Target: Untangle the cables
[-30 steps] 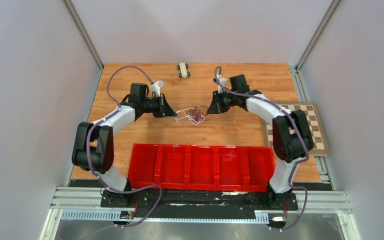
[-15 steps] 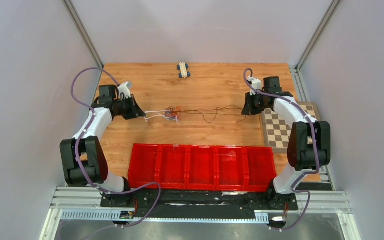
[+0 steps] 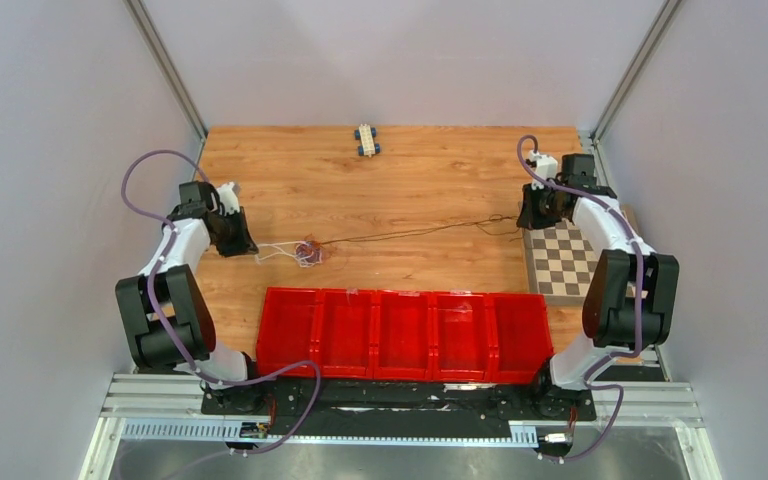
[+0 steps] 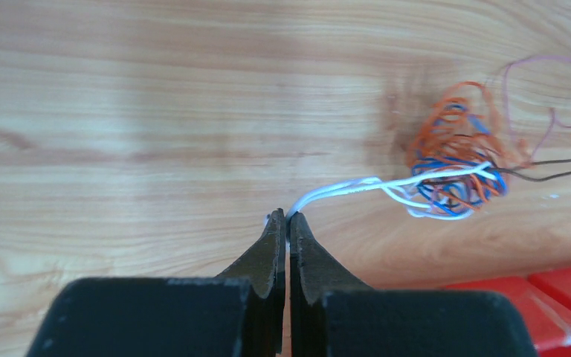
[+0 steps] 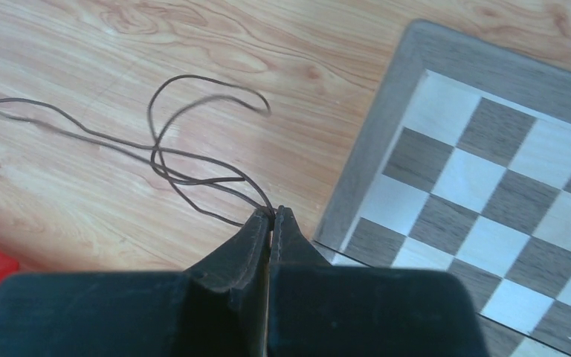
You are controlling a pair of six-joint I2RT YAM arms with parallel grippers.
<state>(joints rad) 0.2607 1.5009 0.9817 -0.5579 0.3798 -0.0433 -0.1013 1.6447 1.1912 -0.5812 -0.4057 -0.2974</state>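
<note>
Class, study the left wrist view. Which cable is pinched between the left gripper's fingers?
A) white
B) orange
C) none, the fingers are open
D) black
A: the left gripper is shut on the white cable, which runs from its tips to the multicoloured knot; the black cable is held by the right gripper instead.
</note>
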